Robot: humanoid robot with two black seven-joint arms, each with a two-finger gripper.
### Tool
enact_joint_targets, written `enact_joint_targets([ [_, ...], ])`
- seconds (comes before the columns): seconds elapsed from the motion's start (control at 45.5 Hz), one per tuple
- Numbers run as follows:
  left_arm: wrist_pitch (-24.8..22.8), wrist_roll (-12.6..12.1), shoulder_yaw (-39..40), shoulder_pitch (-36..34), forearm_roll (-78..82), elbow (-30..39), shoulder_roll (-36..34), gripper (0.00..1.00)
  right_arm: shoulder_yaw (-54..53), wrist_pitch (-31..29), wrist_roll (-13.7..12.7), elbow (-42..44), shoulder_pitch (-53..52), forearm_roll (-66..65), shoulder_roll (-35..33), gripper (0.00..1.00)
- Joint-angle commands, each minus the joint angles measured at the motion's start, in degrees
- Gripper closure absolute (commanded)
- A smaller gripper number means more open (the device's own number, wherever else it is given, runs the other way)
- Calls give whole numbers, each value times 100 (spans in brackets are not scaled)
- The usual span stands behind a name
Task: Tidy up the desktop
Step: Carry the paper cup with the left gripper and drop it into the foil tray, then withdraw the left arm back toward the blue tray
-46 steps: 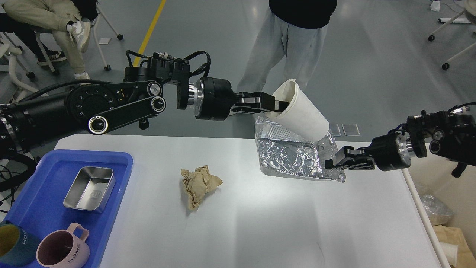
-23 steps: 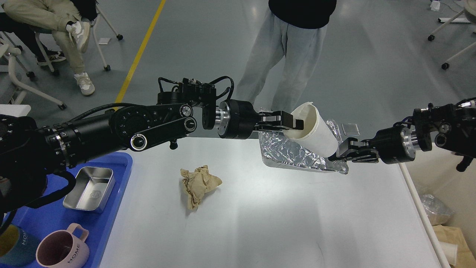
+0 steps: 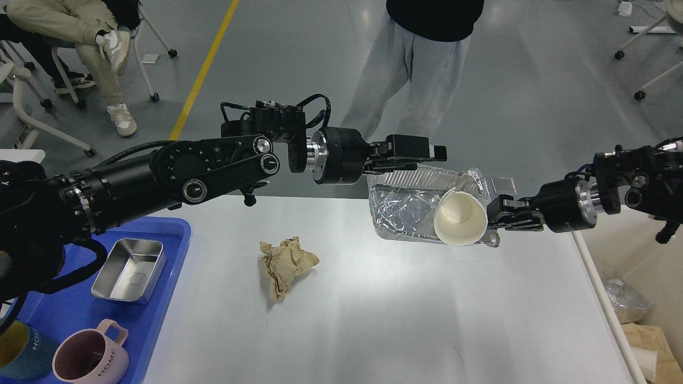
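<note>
The white desktop [image 3: 373, 309] fills the lower view. My right gripper [image 3: 496, 216] is shut on the right edge of a crumpled foil tray [image 3: 405, 208] and holds it tilted above the desktop's far right part. A white paper cup [image 3: 460, 217] lies in the tray with its mouth toward me. My left gripper [image 3: 435, 153] is open and empty just above the tray's far rim, apart from the cup. A crumpled brown paper ball [image 3: 285, 264] lies on the desktop near the middle.
A blue tray [image 3: 165, 240] at the left holds a steel tin [image 3: 128, 270], a pink mug [image 3: 90, 357] and a dark mug [image 3: 18, 349]. A person [image 3: 421, 69] stands behind the desk. A bin with trash [image 3: 635, 320] sits past the right edge.
My left gripper let go of the paper cup and shifted a little. The cup dropped into the foil tray and now faces me. The right gripper still holds the tray.
</note>
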State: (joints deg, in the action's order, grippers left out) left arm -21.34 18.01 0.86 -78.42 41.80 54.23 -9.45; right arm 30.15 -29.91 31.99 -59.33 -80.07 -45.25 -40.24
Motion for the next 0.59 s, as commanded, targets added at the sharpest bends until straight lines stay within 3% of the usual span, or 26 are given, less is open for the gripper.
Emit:
enact_joint_targets([
  [0.0,7,9,125,-147,-84,0,-48,17,17,-6,0,0,0,-1,-28,100],
  [0.308,-107,27,187,-753,-612,35,-900,13,167,3,0,18,26,8,-115,100],
  [0.571,-714,18,152,-1043,-805,193,-2051,11,184,-6,0,0,44,8,-256,100],
])
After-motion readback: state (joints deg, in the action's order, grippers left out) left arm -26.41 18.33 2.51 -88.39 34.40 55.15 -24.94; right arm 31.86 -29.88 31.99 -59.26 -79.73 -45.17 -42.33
